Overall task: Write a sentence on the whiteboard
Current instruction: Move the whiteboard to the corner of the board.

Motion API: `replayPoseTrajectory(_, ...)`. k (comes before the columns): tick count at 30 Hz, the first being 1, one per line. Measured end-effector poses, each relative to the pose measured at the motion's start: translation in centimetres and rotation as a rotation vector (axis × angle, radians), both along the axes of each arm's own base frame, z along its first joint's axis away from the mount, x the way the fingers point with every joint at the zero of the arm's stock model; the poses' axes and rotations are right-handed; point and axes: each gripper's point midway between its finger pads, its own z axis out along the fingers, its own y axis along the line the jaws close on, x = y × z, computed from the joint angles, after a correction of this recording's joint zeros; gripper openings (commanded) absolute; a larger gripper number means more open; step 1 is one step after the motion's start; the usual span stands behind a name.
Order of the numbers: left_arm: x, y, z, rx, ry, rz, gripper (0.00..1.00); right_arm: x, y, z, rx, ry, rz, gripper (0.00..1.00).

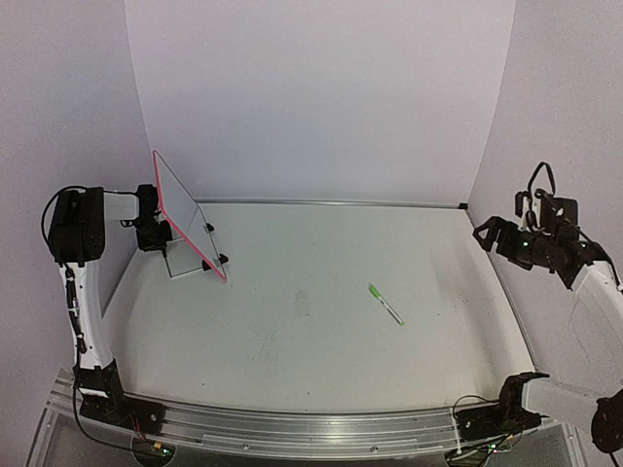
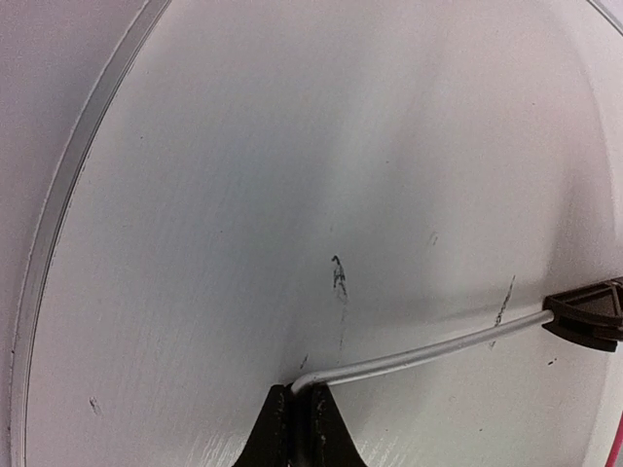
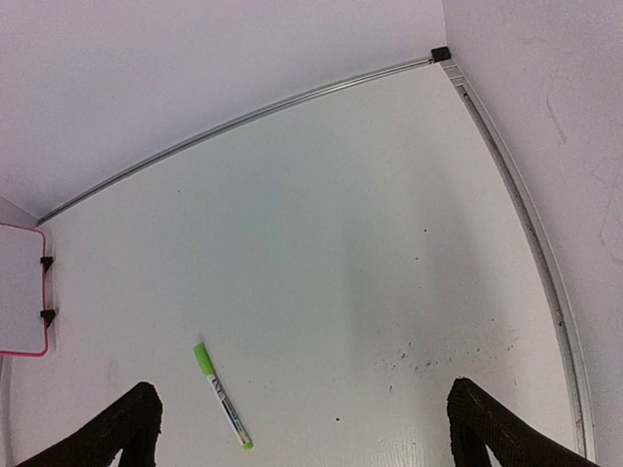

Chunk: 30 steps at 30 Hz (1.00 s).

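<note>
A pale bench fills the lower half of the overhead view, closed in by plain lilac-white walls at the back and on both sides, with a thin metal rail along the foot of the back wall.

The whiteboard stands at the left of the frame, close to the left wall. It is tilted and seen nearly edge-on, so its pink-red frame reads as a slanted line. Two small black clips sit on its lower edge.

The left hand reaches in from behind the board. In its wrist view the fingers are pressed together at the bottom edge, pinching the bend of the white wire stand, which runs right to a black clip.

A green marker lies flat on the bench right of centre, well apart from the board.

The right hand hangs at the right edge of the frame, above the bench. Its dark fingers are spread wide at the two lower corners of its wrist view, holding nothing.
</note>
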Motion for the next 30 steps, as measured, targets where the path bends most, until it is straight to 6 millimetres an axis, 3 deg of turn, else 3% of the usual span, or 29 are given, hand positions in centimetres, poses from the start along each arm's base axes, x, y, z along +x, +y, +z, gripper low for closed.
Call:
replayPoseTrajectory(4,0.3,-0.6,0.1,0.005,-0.015,-0.041,0.00,0.0,1.2,-0.5,0.015,0.008,0.079,0.97)
replayPoseTrajectory(8,0.5,-2.6,0.0,0.030,-0.025,-0.117,0.00,-0.4,2.3,-1.2,0.038,0.020,0.138,0.96)
replayPoseTrajectory(20,-2.5,-15.2,0.1,0.021,-0.020,-0.489,0.00,-2.0,5.4,-0.2,0.109,-0.018,0.293,0.93)
replayPoseTrajectory(24,-3.8,-18.2,0.1,-0.003,-0.021,-0.602,0.00,-2.7,8.1,-0.3,0.107,-0.013,0.391,0.91)
replayPoseTrajectory(30,-6.0,-23.7,0.2,-0.055,-0.028,-0.792,0.00,-4.0,14.2,-2.3,0.055,0.040,0.584,0.89)
